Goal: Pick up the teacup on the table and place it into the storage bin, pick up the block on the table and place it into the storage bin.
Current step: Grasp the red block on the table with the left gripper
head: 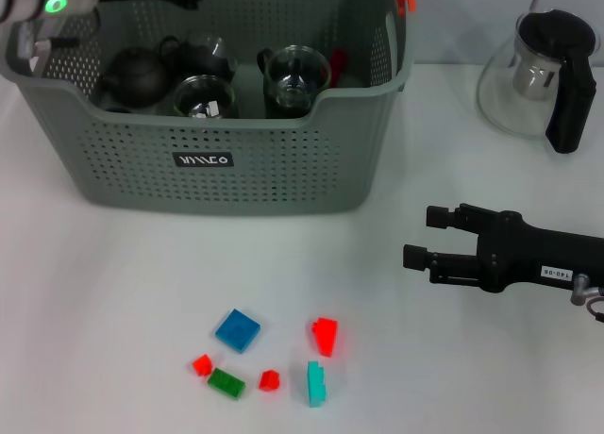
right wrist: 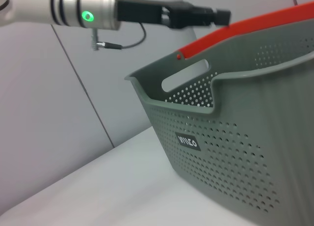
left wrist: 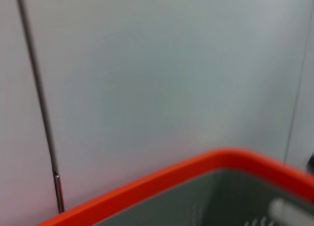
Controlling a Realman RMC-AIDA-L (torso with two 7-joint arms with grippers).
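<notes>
R gripper (head: 415,238) fingers apart, empty; L unclear over storage bin (head: 226,184).

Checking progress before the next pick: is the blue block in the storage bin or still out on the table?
Out. The blue block lies on the table, in front of the storage bin.

Head camera looks down on the table; both wrist cameras, seemingly close, share the storage bin (head: 226,160).
</notes>
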